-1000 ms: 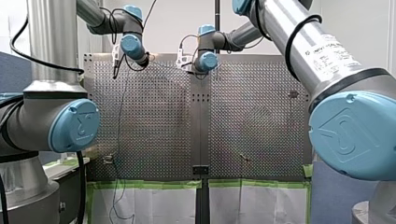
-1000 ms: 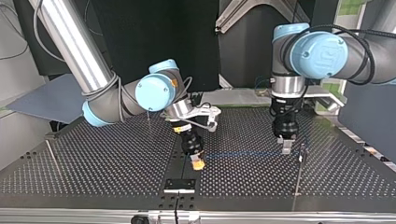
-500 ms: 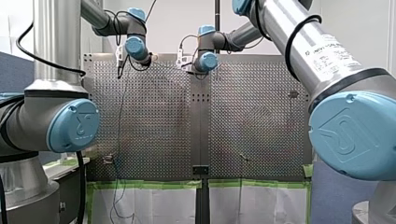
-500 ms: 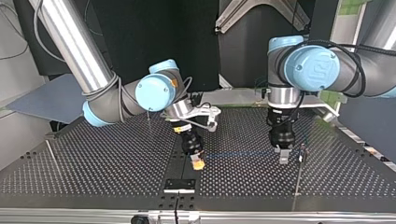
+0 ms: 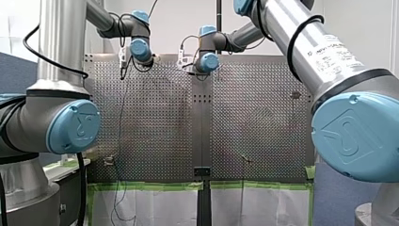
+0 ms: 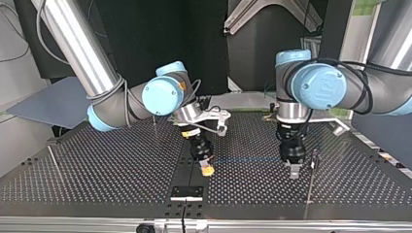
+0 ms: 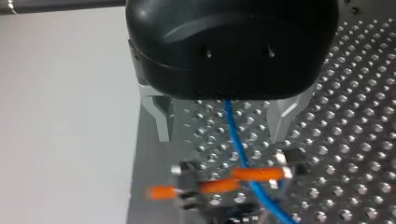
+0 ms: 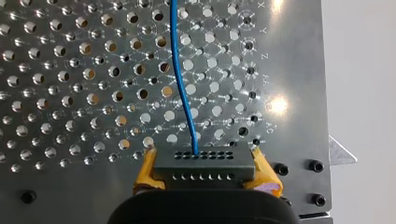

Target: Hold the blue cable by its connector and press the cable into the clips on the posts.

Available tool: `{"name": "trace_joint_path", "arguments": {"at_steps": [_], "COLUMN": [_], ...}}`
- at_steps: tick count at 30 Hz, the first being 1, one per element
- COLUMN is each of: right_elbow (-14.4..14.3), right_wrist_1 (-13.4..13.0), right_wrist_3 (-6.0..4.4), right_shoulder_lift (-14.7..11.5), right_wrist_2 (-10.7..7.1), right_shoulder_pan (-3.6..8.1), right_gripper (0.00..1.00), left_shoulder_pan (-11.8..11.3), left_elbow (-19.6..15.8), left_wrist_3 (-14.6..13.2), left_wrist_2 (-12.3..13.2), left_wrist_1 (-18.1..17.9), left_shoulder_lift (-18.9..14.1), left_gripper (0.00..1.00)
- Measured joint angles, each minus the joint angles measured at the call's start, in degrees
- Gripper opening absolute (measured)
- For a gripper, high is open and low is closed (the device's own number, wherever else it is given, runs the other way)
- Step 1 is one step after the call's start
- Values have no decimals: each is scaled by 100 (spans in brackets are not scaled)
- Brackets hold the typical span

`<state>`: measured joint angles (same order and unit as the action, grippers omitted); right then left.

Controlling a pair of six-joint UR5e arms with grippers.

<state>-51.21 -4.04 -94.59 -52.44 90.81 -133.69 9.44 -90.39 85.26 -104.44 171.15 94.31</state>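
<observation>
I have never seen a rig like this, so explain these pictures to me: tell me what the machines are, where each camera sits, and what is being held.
These are two robot arms at a perforated metal table. One camera looks out from behind the arms. Another faces them from across the table, so the sides are swapped there. Two more ride on the wrists. My right gripper, with yellow pads, is shut on a grey connector. A blue cable leads away from it. My left gripper is open, with the cable passing between its metal fingers, above what looks like a clip with orange parts. A thin post stands beside it.
</observation>
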Motion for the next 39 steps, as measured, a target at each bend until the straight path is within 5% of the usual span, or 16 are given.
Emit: {"name": "trace_joint_path", "arguments": {"at_steps": [22,23,24,26,27,28,32,39], "right_elbow": [0,0,0,0,-1,-1,0,0], "right_wrist_1": [7,7,8,12,13,14,16,19], "right_wrist_3": [6,6,7,8,8,8,9,9], "right_shoulder_lift": [8,8,8,8,8,9,9,9], "right_wrist_2": [-10,-10,-10,-10,-10,-10,-10,-10], "right_shoulder_pan": [22,24,27,28,28,28,30,31], "right_gripper": [0,0,0,0,0,0,0,0], "left_shoulder_pan": [43,44,47,50,53,55,65,68], "left_elbow": [206,206,205,203,202,201,200,192], "left_wrist_3": [139,145,152,156,151,147,180,158], "left_wrist_2": [-298,-310,-328,-357,-388,-422,-591,-523], "left_wrist_1": [-67,-75,-95,-121,-132,-136,-148,-185], "left_shoulder_lift": [221,221,222,221,220,219,220,220], "left_gripper": [100,90,90,14,14,0,0,0]}}
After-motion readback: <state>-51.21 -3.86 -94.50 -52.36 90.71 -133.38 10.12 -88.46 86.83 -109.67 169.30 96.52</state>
